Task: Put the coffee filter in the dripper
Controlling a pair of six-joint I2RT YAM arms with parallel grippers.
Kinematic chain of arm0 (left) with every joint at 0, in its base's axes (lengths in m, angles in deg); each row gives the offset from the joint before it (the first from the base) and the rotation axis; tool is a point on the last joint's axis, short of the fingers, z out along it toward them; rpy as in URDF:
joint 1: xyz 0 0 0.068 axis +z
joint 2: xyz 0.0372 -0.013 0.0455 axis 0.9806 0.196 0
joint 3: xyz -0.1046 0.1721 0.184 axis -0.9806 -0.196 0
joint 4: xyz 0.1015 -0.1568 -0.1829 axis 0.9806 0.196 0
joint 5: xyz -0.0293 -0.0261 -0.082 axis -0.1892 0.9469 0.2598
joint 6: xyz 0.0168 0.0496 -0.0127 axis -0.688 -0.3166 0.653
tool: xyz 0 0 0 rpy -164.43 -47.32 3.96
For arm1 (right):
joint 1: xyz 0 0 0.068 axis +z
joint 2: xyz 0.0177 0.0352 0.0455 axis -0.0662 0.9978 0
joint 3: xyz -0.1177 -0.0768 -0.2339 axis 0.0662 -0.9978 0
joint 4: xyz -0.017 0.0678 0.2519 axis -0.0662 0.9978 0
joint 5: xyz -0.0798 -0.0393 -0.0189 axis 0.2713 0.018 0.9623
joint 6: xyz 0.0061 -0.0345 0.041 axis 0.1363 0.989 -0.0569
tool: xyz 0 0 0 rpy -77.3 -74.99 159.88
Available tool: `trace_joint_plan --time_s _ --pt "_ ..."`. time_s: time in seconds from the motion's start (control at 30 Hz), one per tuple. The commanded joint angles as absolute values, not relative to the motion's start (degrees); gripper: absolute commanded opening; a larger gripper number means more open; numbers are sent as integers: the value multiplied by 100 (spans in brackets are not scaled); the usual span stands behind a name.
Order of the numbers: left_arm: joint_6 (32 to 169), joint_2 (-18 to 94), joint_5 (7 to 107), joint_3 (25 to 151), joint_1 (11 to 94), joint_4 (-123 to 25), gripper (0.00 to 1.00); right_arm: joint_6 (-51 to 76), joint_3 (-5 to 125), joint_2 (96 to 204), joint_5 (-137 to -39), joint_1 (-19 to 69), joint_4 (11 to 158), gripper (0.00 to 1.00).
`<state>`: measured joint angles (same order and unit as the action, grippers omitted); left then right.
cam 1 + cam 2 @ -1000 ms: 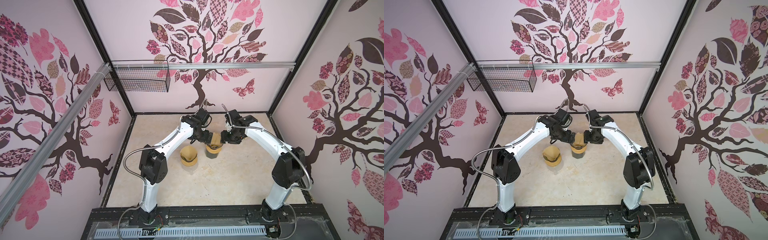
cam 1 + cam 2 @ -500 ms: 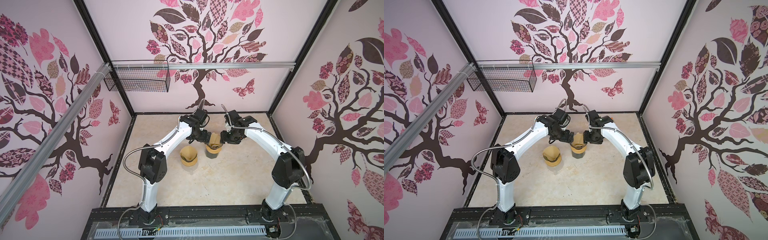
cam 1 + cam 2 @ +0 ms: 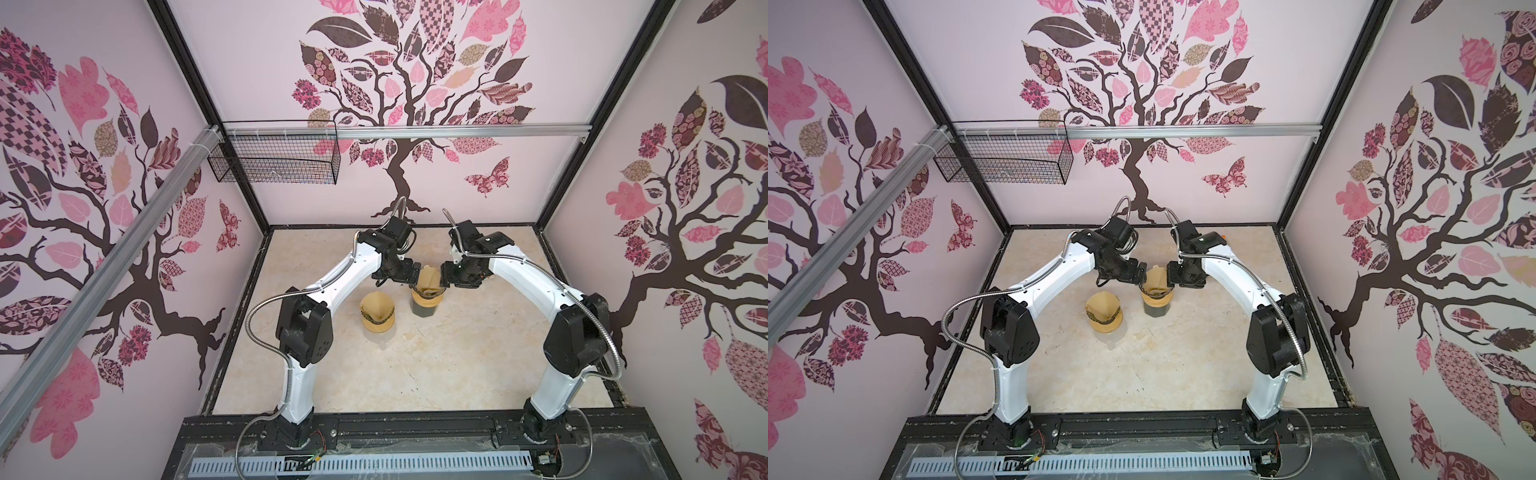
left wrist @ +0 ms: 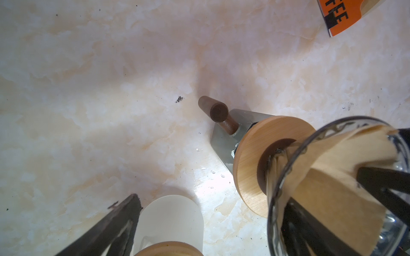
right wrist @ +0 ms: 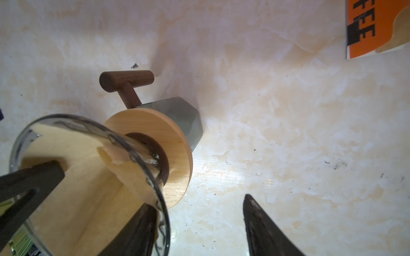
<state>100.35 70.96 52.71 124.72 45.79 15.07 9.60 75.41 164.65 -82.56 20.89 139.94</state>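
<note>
The tan paper coffee filter (image 4: pixel 332 177) sits in the clear glass, wooden-collared dripper (image 5: pixel 177 144), poking above its rim. The left claw (image 3: pixel 413 279) and right claw (image 3: pixel 444 279) both stand open and hold nothing. Their fingers are close enough that pulling away could snag the filter and drag it out.

Orange printed card (image 5: pixel 383 33): cropped at view edge, only "FFE" legible. Clear glass dripper (image 4: pixel 275 181): rim runs out of both wrist views. Tan paper coffee filter (image 3: pixel 428 277): seating too small to judge in both top views.

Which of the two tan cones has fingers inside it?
The cone in the glass dripper over the dark jar; fingers reach into it. The other cone stands alone.
</note>
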Motion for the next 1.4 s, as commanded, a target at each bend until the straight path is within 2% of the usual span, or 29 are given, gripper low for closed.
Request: trace_joint_plan --time_s 0.0,0.33,0.77,1.37 --pt "10059 7203 5370 12366 4622 1442 98 1044 7491 16479 -8186 2091 14033 63" --pt "10063 6873 5684 12396 4612 1378 98 1054 7489 16475 -8213 2095 13998 63" --pt "9788 6876 5447 12199 4146 1573 98 1058 7509 16493 -8223 2091 14011 64" --pt "9817 6988 5304 12498 4152 1698 98 1011 7797 16374 -8273 2090 14102 66"
